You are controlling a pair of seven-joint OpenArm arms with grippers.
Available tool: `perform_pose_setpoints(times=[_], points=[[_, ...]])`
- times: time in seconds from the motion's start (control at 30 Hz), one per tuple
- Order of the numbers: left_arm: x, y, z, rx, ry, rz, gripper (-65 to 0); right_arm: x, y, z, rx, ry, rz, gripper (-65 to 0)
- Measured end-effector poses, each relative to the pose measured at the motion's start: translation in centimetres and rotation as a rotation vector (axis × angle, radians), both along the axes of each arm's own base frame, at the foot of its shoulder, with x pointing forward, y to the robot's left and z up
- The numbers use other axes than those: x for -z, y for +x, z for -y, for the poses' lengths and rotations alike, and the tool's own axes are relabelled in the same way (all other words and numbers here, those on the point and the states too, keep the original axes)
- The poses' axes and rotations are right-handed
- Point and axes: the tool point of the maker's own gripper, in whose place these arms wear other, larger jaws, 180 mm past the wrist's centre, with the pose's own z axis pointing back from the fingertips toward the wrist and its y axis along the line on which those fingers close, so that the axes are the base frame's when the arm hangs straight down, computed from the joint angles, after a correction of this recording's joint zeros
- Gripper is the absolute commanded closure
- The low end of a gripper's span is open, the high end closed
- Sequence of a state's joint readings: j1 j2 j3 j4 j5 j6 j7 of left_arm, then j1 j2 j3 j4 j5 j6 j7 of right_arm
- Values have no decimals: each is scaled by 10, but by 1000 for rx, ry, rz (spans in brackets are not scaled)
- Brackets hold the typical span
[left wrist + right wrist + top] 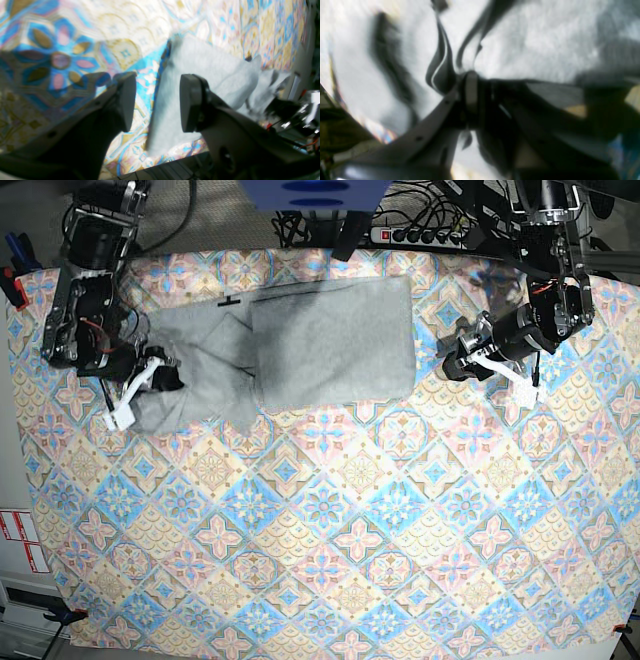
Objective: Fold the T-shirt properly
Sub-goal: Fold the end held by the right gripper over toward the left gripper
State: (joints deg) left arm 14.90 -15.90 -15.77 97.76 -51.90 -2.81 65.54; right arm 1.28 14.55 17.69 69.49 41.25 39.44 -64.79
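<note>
Shirt (300,340) lies partly folded at the far edge of the tablecloth (330,560), right part a neat panel, left end rumpled and unfolded; right gripper (165,375) pinches that end, left gripper (462,360) hangs spread and empty beside it.

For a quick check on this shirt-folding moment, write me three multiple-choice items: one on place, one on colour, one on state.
1. Where does the T-shirt lie on the tablecloth in the base view?
A. near the top edge
B. in the middle
C. at the bottom edge

2. What colour is the shirt?
A. navy
B. light grey
C. red

3. How do the two grippers stand?
A. both open
B. both shut
C. the right gripper shut on cloth, the left gripper open

Answers: 1 A, the shirt lies along the top edge; 2 B, it is pale grey in every view; 3 C, the right wrist view shows fabric pinched, while the left fingers stand apart beside the shirt.
</note>
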Motion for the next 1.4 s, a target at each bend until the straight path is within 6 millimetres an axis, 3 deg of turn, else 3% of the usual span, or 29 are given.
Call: perform_pose_setpoints(times=[0.07,0.23,0.47,0.63,0.77,0.93,1.23,1.4], points=[[-1,1,0,-2,-2,3,-286,-10,12,1,-1,6,41,0],[0,0,1,-3,-5,0,-286,-6,5,7,-19,-34,8,0],[0,0,0,-4,-5,0,-286,-20,12,1,-53,-50,48,0],[0,0,1,-4,-5,1,-286,-8,-9,-9,-62,-41,3,0],[0,0,1,-5,-7,1,-286,-20,-8,-39,-168,-64,33,0],[0,0,1,-5,-7,0,-285,-48,-1,-98,-278,42,145,0],[0,0,1,-5,-7,1,-285,-58,-14,-184,-519,133,162,0],[0,0,1,-5,-8,1,-285,-66,-17,-216,-661,120,185,0]])
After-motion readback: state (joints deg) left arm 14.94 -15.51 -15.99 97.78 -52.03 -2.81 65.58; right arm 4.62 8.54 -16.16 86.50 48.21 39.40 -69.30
